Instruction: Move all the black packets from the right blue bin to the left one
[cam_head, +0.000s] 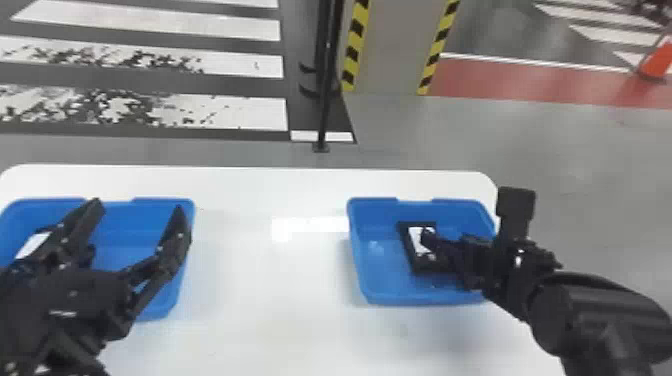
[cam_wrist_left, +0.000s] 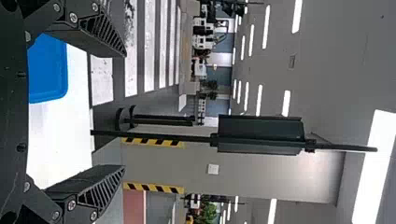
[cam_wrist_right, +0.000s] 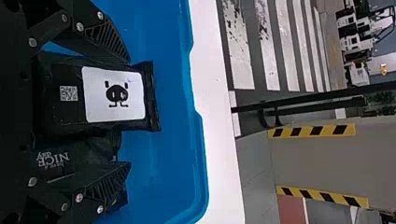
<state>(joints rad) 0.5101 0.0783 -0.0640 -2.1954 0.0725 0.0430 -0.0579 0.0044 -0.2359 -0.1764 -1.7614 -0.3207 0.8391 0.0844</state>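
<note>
Nearest in the head view, the left gripper (cam_head: 137, 210) is over the left blue bin (cam_head: 162, 202), its two fingers spread wide with nothing between them. Beside one of these fingers, inside that bin, lies a white patch (cam_head: 32, 245) that may be a packet's label, though the arm covers too much of it to be sure.

The right gripper (cam_head: 444, 238) is down in the right blue bin (cam_head: 372, 299), its fingers apart on either side of a black packet (cam_wrist_right: 114, 100) with a white label, a pig-like face and a square code. In the right wrist view the packet lies close to one finger, and a gap separates it from the other. In that gap a second black packet (cam_wrist_right: 93, 147) with pale lettering shows partly, beside the first.

Both bins stand on a white table (cam_head: 250, 300), well apart. Beyond its far edge, a slim black pole (cam_head: 325, 100) rises from the grey floor, bearing a dark panel (cam_wrist_left: 260, 135). White stripes (cam_head: 210, 112) cross the floor on the left. Behind the pole stands a grey pillar (cam_head: 390, 50) edged in yellow and black, with a red floor strip (cam_head: 525, 85) and an orange cone (cam_head: 659, 62) to the right.
</note>
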